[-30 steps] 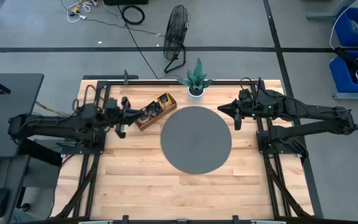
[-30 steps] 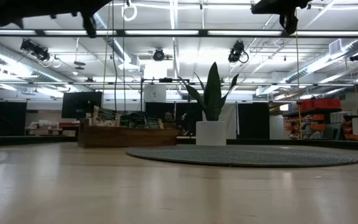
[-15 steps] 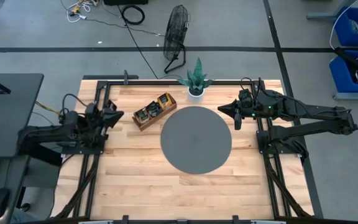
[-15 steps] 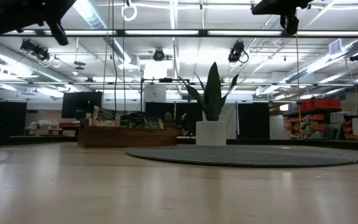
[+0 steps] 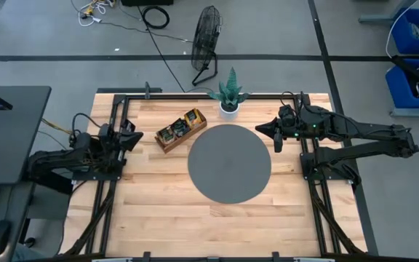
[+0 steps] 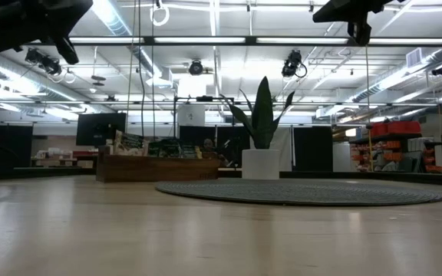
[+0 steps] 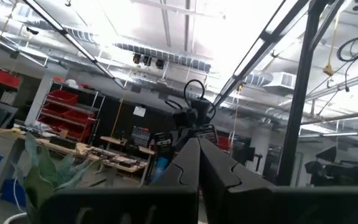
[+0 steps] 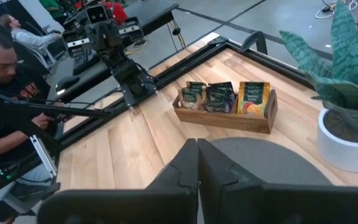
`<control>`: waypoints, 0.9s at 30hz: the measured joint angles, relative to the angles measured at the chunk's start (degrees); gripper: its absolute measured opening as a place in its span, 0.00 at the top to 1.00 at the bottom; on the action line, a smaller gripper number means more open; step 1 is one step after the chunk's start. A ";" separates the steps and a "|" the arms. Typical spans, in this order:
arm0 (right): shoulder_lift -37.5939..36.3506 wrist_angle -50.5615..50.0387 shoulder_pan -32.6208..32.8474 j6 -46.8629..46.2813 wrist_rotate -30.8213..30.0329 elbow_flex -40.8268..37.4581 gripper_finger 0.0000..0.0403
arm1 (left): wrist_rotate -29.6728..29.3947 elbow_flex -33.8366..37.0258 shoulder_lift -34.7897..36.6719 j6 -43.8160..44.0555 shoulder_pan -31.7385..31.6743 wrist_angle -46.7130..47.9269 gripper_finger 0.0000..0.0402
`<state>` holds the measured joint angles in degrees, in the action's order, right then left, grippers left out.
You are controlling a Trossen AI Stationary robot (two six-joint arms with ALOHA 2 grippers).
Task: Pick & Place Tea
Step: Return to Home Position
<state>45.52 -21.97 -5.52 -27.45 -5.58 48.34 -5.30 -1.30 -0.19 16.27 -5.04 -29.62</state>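
Several tea sachets stand upright in the slots of a brown wooden tray (image 5: pixel 180 129) at the table's far left-centre. The right wrist view shows several dark sachets (image 8: pixel 207 94) and an orange-yellow one (image 8: pixel 252 98) in the tray (image 8: pixel 225 118). My left gripper (image 5: pixel 140 137) is shut and empty, raised above the table left of the tray, and in its wrist view (image 7: pixel 198 149) it points up into the room. My right gripper (image 5: pixel 257 129) is shut and empty, raised over the far right rim of the round grey mat (image 5: pixel 229 161); its shut fingers also show in its wrist view (image 8: pixel 197 152).
A potted plant (image 5: pixel 229 94) in a white pot stands at the far edge, between the tray and my right gripper. The grey mat lies flat at the table's centre. Bare wood (image 5: pixel 195 225) runs along the near side. A person (image 8: pixel 5 56) sits beyond the table's left side.
My left gripper has drawn back from beside the tray toward the table's left edge and has tipped upward; it stays shut and empty. The tray and sachets have not moved.
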 joint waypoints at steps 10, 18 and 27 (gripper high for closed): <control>0.00 -2.28 -0.02 -0.60 0.02 0.00 1.00 | 1.46 -0.09 -0.07 2.54 0.00 11.66 0.99; 0.00 -2.31 -0.02 -0.60 0.00 0.00 1.00 | -1.51 0.79 -0.07 1.40 0.00 14.13 0.99; 0.00 -4.12 -0.02 -0.80 0.00 0.00 1.00 | -2.45 0.79 -0.07 4.28 0.00 25.35 0.99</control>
<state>45.52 -26.09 -5.54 -28.25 -5.58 48.34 -7.75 -0.51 -0.25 20.55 -5.04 -4.27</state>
